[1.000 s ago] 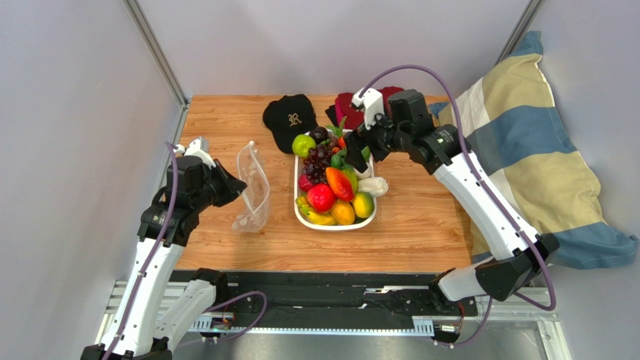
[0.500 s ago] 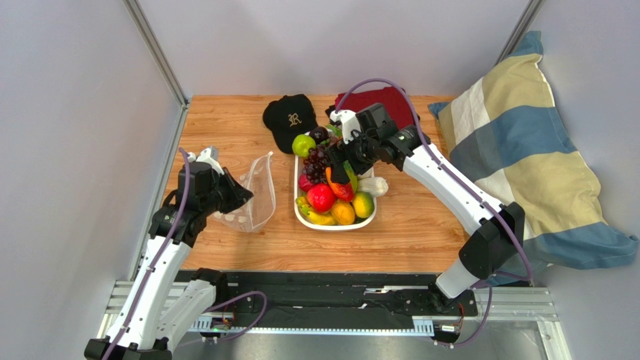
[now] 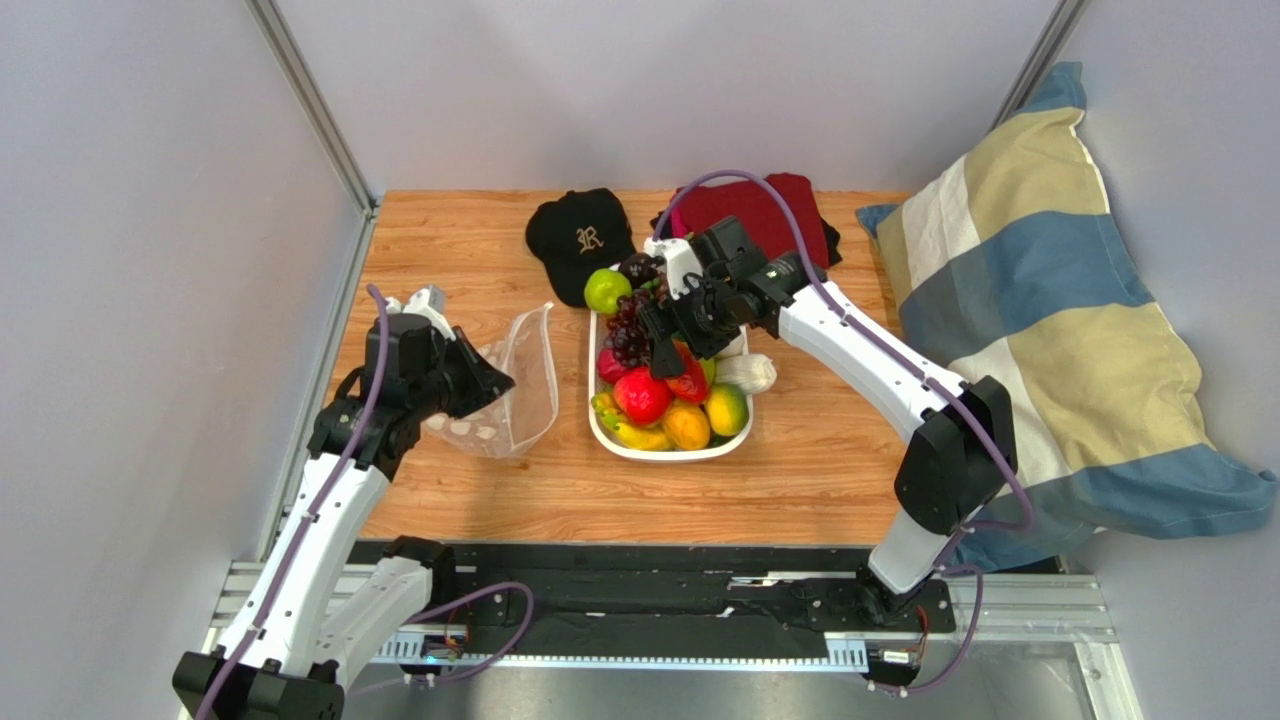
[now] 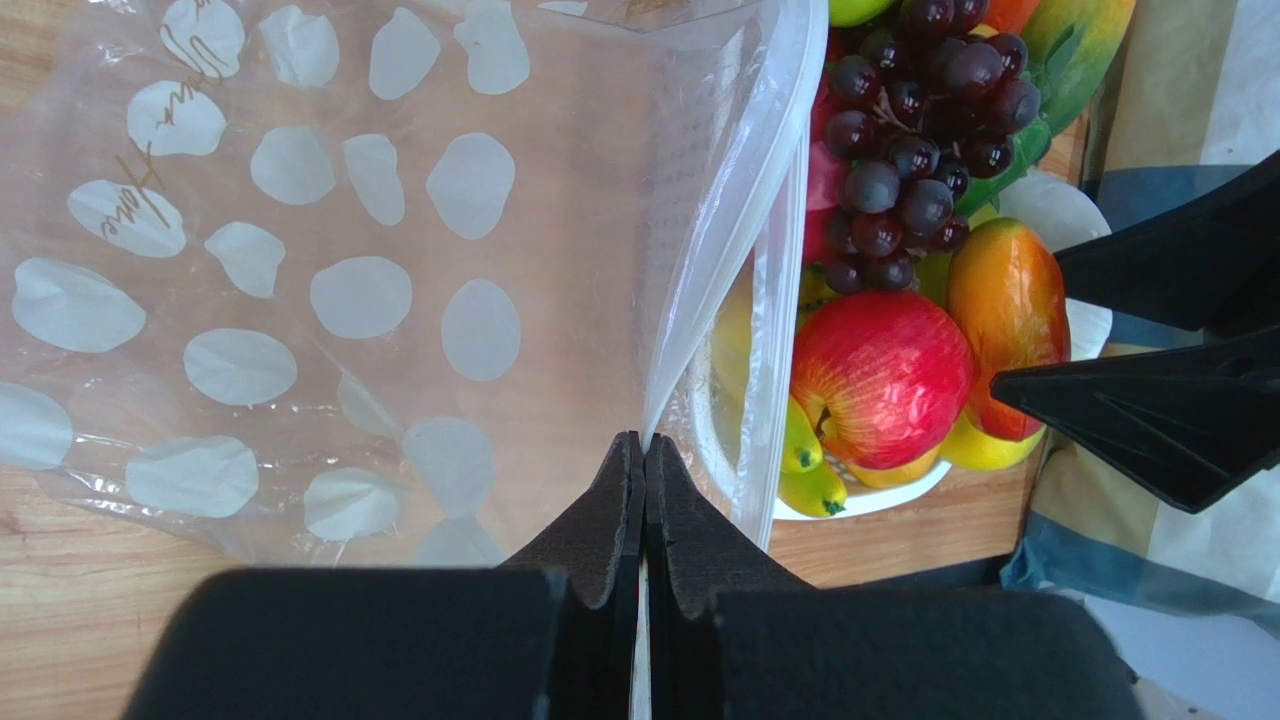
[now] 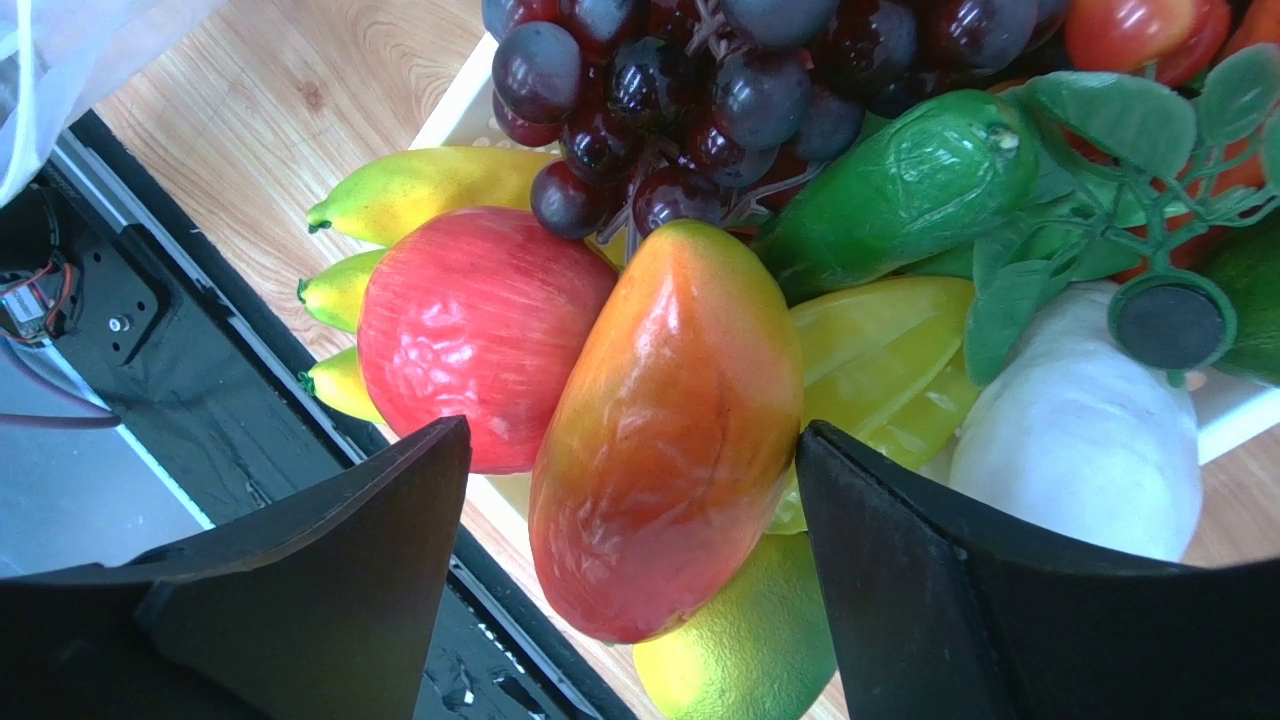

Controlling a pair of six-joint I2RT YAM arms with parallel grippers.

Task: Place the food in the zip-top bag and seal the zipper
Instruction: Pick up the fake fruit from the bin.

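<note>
The clear zip-top bag (image 3: 511,383) with white dots is held up left of the white tray (image 3: 661,449), its mouth facing the tray. My left gripper (image 3: 484,378) is shut on the bag's edge (image 4: 669,375) by the zipper strip (image 4: 777,285). The food is piled in the tray: a red apple (image 3: 640,395), dark grapes (image 3: 631,323), an orange-red mango (image 3: 684,375), bananas and a green apple (image 3: 606,288). My right gripper (image 3: 672,339) is open over the pile, its jaws on either side of the mango (image 5: 669,428). The right finger touches the mango; the left one stands apart.
A black cap (image 3: 579,236) and a dark red cloth (image 3: 769,215) lie at the back of the wooden table. A striped pillow (image 3: 1052,300) fills the right side. Grey walls stand close on the left and behind.
My right gripper has swung left and down from the tray's back right onto the fruit pile. My left gripper has pulled the bag rightwards towards the tray and lowered it.
</note>
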